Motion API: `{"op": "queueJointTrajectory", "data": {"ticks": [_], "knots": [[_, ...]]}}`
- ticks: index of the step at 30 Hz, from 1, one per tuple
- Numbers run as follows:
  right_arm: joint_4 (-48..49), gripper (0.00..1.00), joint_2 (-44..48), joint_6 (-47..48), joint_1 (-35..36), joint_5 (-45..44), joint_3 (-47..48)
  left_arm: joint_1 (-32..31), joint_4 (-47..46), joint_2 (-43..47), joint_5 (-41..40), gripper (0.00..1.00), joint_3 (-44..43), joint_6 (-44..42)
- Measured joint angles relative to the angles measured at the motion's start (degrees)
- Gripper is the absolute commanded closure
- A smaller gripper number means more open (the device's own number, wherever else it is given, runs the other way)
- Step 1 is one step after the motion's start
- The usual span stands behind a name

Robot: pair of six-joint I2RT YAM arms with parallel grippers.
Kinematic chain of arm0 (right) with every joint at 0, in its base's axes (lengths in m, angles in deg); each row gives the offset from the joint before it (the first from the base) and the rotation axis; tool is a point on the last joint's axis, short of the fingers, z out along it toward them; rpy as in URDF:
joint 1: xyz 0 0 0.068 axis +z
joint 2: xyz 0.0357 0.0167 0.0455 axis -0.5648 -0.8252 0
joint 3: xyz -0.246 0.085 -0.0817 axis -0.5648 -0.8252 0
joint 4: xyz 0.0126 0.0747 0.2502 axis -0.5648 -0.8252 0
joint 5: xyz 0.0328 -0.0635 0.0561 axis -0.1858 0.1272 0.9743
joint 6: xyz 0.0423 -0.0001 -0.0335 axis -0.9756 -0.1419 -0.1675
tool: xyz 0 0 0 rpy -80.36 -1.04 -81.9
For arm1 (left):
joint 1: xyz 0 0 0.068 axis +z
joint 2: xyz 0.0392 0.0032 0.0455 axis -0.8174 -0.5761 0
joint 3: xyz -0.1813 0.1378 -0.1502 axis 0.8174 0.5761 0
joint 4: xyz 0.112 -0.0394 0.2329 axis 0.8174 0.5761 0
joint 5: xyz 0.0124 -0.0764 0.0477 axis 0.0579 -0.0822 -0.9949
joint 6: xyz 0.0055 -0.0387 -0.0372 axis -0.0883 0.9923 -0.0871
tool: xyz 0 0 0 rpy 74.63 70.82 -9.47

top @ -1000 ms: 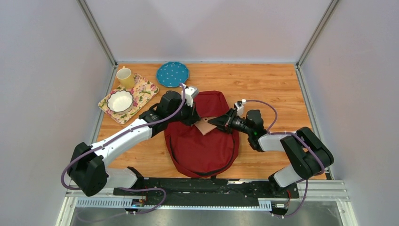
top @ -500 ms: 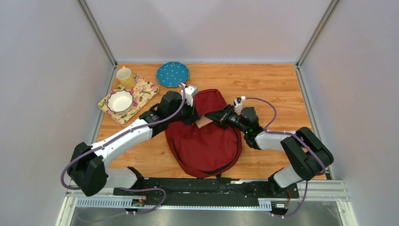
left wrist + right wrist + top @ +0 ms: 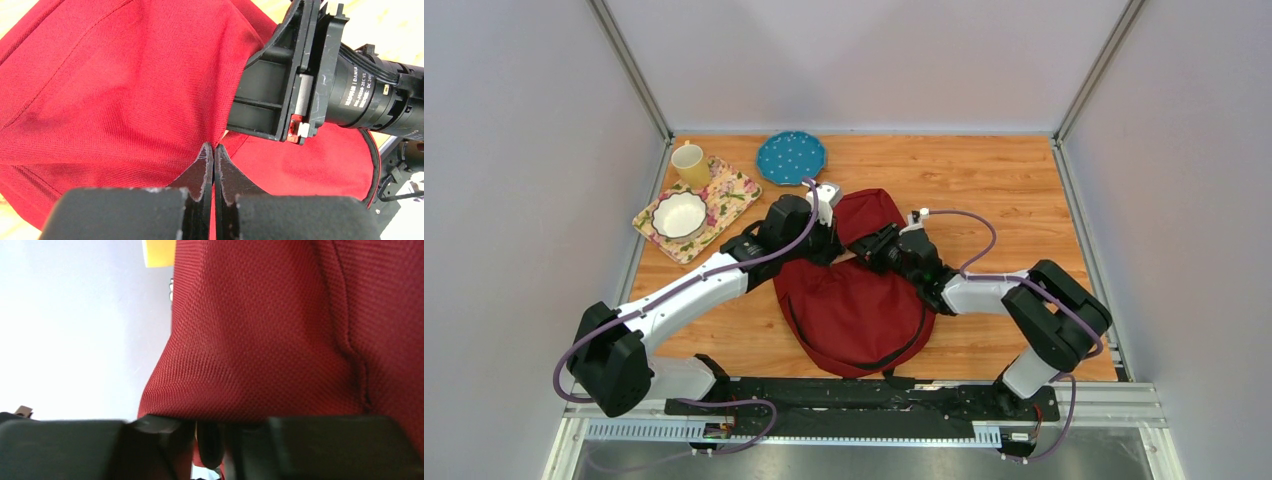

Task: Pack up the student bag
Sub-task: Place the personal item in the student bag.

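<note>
The student bag (image 3: 854,315), dark red, lies mid-table with its upper flap bunched up. My left gripper (image 3: 842,252) is shut on a fold of the red fabric (image 3: 125,85) and holds it up, its tips (image 3: 214,148) pinching the cloth. My right gripper (image 3: 864,250) is pushed in under that raised flap, right against the left gripper; its body shows in the left wrist view (image 3: 270,95). In the right wrist view red fabric (image 3: 280,330) drapes over its fingers (image 3: 210,437). The tan card it carries is almost hidden; a sliver shows (image 3: 225,133).
At the back left stand a yellow mug (image 3: 689,163), a floral tray (image 3: 729,195) holding a white bowl (image 3: 679,214), and a teal dotted plate (image 3: 791,156). Grey walls enclose the table on three sides.
My right gripper has moved left with the tan card, sliding it under the raised flap until the card is nearly out of sight. The bag's top has bunched leftward. The left gripper held still.
</note>
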Motion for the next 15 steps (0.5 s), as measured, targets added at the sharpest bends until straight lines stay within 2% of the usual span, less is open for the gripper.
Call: {"op": "queueJointTrajectory", "data": {"ticks": [2, 4, 6, 7, 8, 10, 11, 12, 14, 15], "knots": [[-3.13, 0.54, 0.92, 1.14, 0.20, -0.72, 0.33, -0.07, -0.13, 0.00, -0.42, 1.00, 0.00, 0.02], [-5.99, 0.48, 2.69, 2.25, 0.35, -0.92, 0.33, -0.13, -0.42, 0.07, -0.70, 1.00, 0.07, 0.00], [-8.55, 0.48, 4.96, 3.39, 0.37, -0.87, 0.26, -0.15, -0.57, 0.20, -0.90, 1.00, 0.13, 0.00], [-9.42, 0.52, 5.97, 3.80, 0.37, -0.85, 0.11, -0.15, -0.72, 0.33, -0.94, 1.00, 0.13, 0.00], [-9.92, 0.60, 6.78, 4.17, 0.37, -0.79, -0.13, -0.15, -0.81, 0.46, -0.98, 1.00, 0.13, 0.02], [-10.14, 0.65, 7.58, 4.42, 0.37, -0.76, -0.61, -0.15, -0.68, 0.59, -0.96, 1.00, 0.13, 0.02], [-10.12, 0.79, 7.63, 4.31, 0.37, -0.66, -0.72, -0.15, -0.57, 0.59, -0.94, 1.00, 0.13, 0.02], [-10.12, 0.88, 7.52, 4.24, 0.35, -0.55, -0.74, -0.15, -0.46, 0.59, -0.92, 1.00, 0.13, 0.02], [-10.08, 1.00, 7.17, 3.80, 0.35, -0.35, -0.74, -0.15, -0.42, 0.59, -0.92, 1.00, 0.13, 0.02], [-9.94, 1.00, 6.99, 3.54, 0.37, -0.33, -0.74, -0.15, -0.35, 0.59, -0.92, 1.00, 0.13, 0.02]]}}
